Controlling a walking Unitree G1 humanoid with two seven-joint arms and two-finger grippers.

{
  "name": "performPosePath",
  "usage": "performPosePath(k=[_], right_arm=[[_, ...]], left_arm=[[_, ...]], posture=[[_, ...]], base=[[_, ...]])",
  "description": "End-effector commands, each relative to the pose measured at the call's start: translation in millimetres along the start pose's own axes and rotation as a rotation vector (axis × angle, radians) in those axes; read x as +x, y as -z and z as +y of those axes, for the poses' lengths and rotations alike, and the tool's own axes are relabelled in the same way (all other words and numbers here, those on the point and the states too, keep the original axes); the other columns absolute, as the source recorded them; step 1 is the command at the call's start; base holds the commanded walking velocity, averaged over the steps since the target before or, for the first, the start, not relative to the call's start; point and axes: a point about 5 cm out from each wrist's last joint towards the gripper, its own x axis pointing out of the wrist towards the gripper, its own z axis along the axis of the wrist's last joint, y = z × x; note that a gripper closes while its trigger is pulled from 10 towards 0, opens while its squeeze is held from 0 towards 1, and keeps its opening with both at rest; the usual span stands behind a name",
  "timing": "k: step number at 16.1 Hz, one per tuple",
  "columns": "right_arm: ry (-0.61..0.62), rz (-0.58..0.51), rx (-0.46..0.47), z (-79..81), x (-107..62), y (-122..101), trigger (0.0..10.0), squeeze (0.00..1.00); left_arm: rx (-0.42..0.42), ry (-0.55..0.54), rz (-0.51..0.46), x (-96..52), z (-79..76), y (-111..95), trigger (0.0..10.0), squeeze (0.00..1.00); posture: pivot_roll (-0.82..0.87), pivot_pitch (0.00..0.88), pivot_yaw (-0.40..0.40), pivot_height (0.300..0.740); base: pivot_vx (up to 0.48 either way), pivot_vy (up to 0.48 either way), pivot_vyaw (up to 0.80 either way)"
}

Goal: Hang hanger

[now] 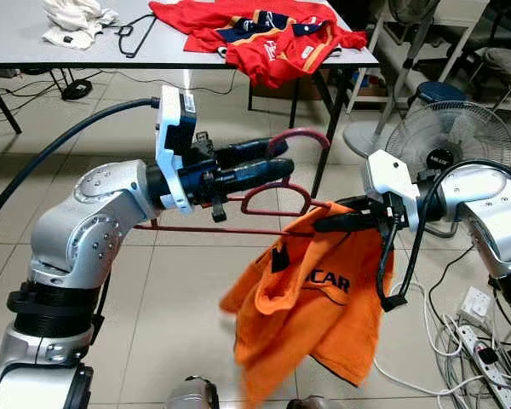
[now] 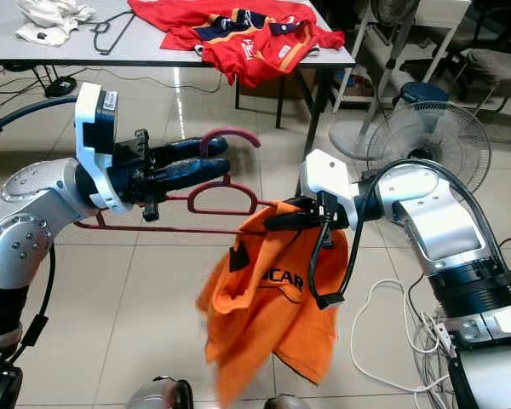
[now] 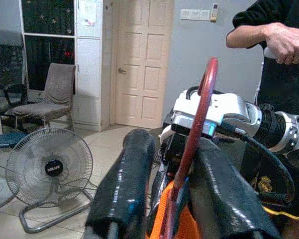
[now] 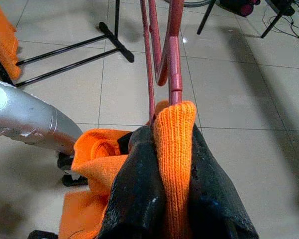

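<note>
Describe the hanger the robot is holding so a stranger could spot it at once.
Start at the two silver arms above the tiled floor. Between them runs the dark red hanger, its hook by the left gripper. Unlike the black hanger on the table, an orange shirt droops from it.

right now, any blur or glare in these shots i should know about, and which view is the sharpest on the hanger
Head views: mostly sharp, but the orange shirt's lower edge is motion-smeared, and the floor tiles under the table show glare. Left wrist view: the left gripper's fingers and red hanger are close and soft; the fan is clearer. Right wrist view: sharpest on the hanger, with the right gripper shut on orange cloth.
</note>
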Motion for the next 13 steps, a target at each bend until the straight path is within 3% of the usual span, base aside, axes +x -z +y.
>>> performPosePath(k=[1, 13], right_arm=[[0.02, -0.01, -0.043, -4.7, -7.3, -9.3, 10.0, 0.0], [0.012, 0.006, -0.048, -3.1, -8.3, -6.6, 10.0, 0.0]], left_arm=[[0.013, 0.02, -0.017, 5.4, -1.2, -6.2, 0.0, 0.0], [-0.003, 0.034, -0.069, 5.7, -2.8, -8.7, 0.0, 0.0]], posture=[[-0.04, 0.061, -0.028, 0.74], [-0.05, 0.044, -0.028, 0.74]], base=[[0.0, 0.0, 0.0], [0.0, 0.0, 0.0]])
